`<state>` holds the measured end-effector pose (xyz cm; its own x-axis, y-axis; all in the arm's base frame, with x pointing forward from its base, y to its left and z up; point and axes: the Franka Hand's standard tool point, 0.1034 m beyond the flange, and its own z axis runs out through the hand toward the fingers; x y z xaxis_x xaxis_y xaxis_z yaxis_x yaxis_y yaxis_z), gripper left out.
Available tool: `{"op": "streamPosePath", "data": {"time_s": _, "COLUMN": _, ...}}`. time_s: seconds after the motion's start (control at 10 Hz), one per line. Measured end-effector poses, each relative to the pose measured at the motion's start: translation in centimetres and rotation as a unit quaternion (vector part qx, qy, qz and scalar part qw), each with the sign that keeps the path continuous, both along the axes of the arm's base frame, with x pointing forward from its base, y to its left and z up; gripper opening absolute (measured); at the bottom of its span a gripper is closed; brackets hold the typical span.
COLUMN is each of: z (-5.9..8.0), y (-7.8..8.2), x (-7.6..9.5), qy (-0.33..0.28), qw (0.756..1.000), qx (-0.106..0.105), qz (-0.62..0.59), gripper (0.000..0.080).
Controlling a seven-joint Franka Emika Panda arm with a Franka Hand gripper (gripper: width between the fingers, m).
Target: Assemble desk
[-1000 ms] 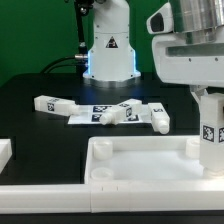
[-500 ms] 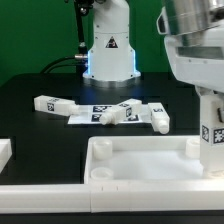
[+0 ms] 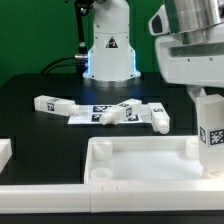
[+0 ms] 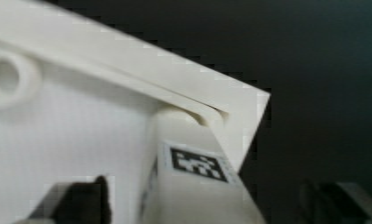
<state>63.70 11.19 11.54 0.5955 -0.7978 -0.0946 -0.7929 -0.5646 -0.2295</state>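
Note:
The desk's white tray-like tabletop (image 3: 140,150) lies in the foreground with its raised rim up, and it also shows in the left part of the wrist view (image 4: 58,130). A white square leg (image 3: 208,135) with a black-and-white tag stands upright in the corner socket at the exterior view's right. The wrist view shows the same leg (image 4: 192,150) seated at that corner. My gripper (image 4: 209,205) hangs straight above it (image 3: 203,90). It is open, with a dark finger (image 4: 85,200) on each side of the leg and a gap showing.
Three loose white legs (image 3: 55,103) (image 3: 115,113) (image 3: 155,116) lie on and beside the marker board (image 3: 85,118) mid-table. The robot base (image 3: 108,50) stands behind them. Another round socket (image 4: 5,75) shows on the tabletop. A white block (image 3: 5,152) sits at the left edge.
The jaws have spread apart off the upright leg. The leg stays standing in its corner socket and the gripper body has barely shifted.

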Motion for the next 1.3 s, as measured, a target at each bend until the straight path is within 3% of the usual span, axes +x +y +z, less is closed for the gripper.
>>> {"op": "streamPosePath", "data": {"time_s": 0.1, "z": 0.3, "y": 0.6, "x": -0.1, "qy": -0.007, "qw": 0.997, "qx": -0.016, "qz": 0.072, "gripper": 0.0622}}
{"op": "streamPosePath", "data": {"time_s": 0.2, "z": 0.5, "y": 1.2, "x": -0.5, "qy": -0.011, "qw": 0.996, "qx": -0.021, "qz": 0.092, "gripper": 0.0622}}
{"op": "streamPosePath", "data": {"time_s": 0.5, "z": 0.3, "y": 0.8, "x": -0.5, "qy": -0.036, "qw": 0.973, "qx": -0.042, "qz": 0.223, "gripper": 0.0649}}
{"op": "streamPosePath", "data": {"time_s": 0.6, "z": 0.2, "y": 0.3, "x": -0.4, "qy": -0.049, "qw": 0.943, "qx": -0.069, "qz": 0.321, "gripper": 0.0649}}
{"op": "streamPosePath", "data": {"time_s": 0.7, "z": 0.2, "y": -0.2, "x": 0.0, "qy": -0.063, "qw": 0.909, "qx": -0.085, "qz": 0.404, "gripper": 0.0649}}
{"op": "streamPosePath", "data": {"time_s": 0.8, "z": -0.2, "y": -0.7, "x": 0.5, "qy": -0.072, "qw": 0.879, "qx": -0.091, "qz": 0.463, "gripper": 0.0649}}
{"op": "streamPosePath", "data": {"time_s": 0.9, "z": -0.4, "y": -0.7, "x": 0.6, "qy": -0.074, "qw": 0.869, "qx": -0.092, "qz": 0.48, "gripper": 0.0649}}
{"op": "streamPosePath", "data": {"time_s": 1.1, "z": -0.3, "y": -0.7, "x": 0.6, "qy": -0.072, "qw": 0.877, "qx": -0.091, "qz": 0.466, "gripper": 0.0402}}
{"op": "streamPosePath", "data": {"time_s": 1.2, "z": -0.4, "y": -0.7, "x": 0.6, "qy": -0.07, "qw": 0.881, "qx": -0.09, "qz": 0.459, "gripper": 0.0402}}
{"op": "streamPosePath", "data": {"time_s": 1.3, "z": -0.4, "y": -0.7, "x": 0.6, "qy": -0.066, "qw": 0.894, "qx": -0.087, "qz": 0.435, "gripper": 0.0284}}
